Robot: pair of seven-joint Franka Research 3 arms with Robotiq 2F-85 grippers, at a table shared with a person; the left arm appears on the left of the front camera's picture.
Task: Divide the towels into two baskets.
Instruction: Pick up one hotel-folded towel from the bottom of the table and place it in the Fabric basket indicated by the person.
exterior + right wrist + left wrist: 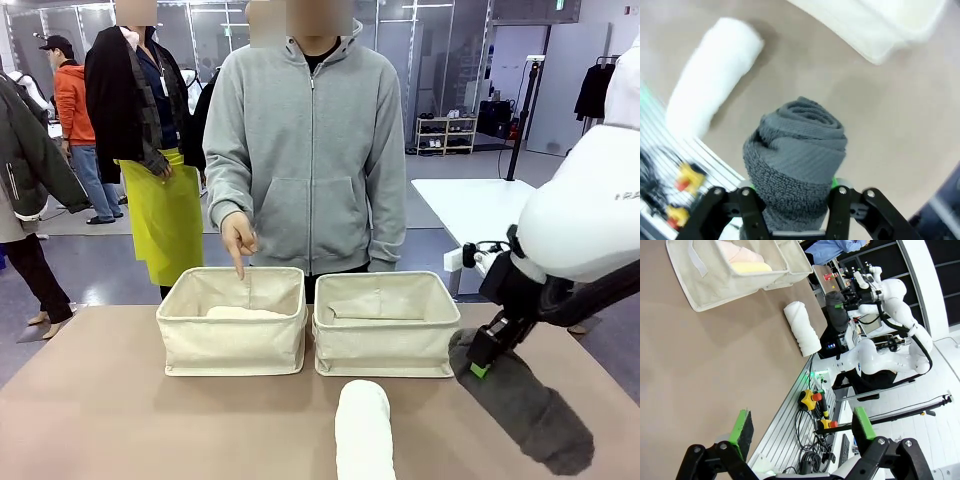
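Two in left basket (232,352): pink towel (733,248), yellow towel (753,267).

We record coarse terry on the dark grey towel roll (796,165), fluffy terry on the white towel roll (363,435); beige canvas baskets (232,350) matt; brown tabletop (100,410) smooth, matt.

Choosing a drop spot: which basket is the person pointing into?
The basket on the robot's left: the person's hand points down over its far rim, not the right basket.
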